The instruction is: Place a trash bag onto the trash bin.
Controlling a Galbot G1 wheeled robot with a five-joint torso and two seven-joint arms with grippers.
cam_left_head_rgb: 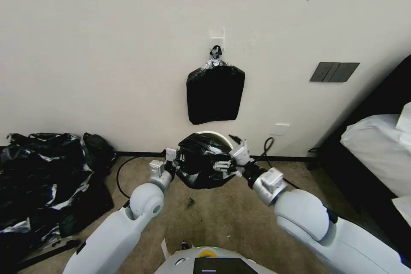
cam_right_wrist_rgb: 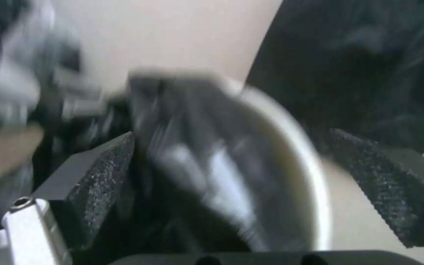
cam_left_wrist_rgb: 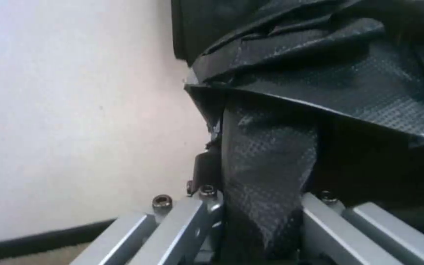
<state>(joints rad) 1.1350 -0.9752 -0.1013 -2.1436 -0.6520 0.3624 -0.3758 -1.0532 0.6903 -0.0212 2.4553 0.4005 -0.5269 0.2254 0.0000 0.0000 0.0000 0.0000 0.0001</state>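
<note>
Head view: trash bag (cam_left_head_rgb: 201,165) bears no legible writing.

Close view from the right wrist, blurred in places. The right gripper (cam_right_wrist_rgb: 232,184) has its two dark, rough-textured fingers (cam_right_wrist_rgb: 101,180) spread wide apart, one at each side of the view. Between them lies the curved white rim of the trash bin (cam_right_wrist_rgb: 315,195), an arc sweeping through the middle. Glossy black plastic of the trash bag (cam_right_wrist_rgb: 207,162), with pale grey highlights, drapes over the rim and fills the bin's opening between the fingers. Neither finger clearly presses on the plastic. Behind the bin stands a pale wall (cam_right_wrist_rgb: 173,33), with a large flat black shape (cam_right_wrist_rgb: 364,59) hanging against it on one side. At the far edge, grey and white metal parts of the left gripper (cam_right_wrist_rgb: 20,81) appear, too blurred to read in detail.
</note>
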